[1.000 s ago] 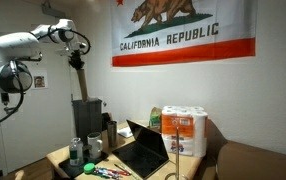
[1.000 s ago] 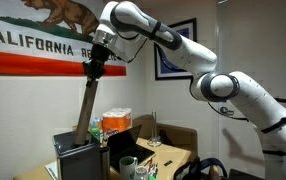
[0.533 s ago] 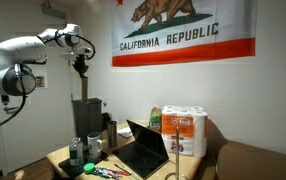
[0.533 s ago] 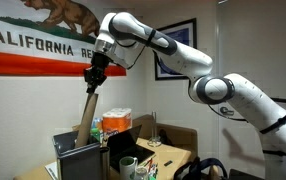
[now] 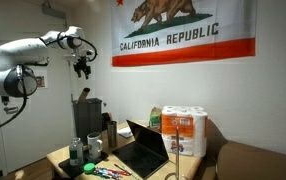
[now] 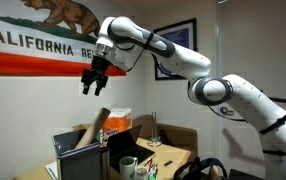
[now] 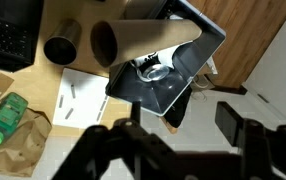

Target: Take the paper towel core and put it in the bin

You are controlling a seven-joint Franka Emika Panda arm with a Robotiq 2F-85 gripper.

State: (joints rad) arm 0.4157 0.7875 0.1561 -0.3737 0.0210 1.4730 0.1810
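Observation:
The paper towel core (image 6: 98,122), a brown cardboard tube, stands slanted in the bin (image 6: 76,163), its upper end sticking out over the rim. In the wrist view the core (image 7: 148,40) lies across the dark grey bin's (image 7: 186,88) opening, hollow end toward the camera. My gripper (image 6: 91,87) hangs open above it with nothing between its fingers. It is well clear of the tube in both exterior views (image 5: 81,68). From the wrist the gripper (image 7: 182,126) shows two spread dark fingers.
The bin (image 5: 87,120) stands on a cluttered table, with a laptop (image 5: 143,150), wrapped white paper rolls (image 5: 186,130), a green bottle (image 7: 5,118) and cups (image 6: 128,163) close by. A flag hangs on the wall behind.
My gripper opened and let go of the core. The tube dropped into the bin and tipped to a slant. The gripper now hangs free above it.

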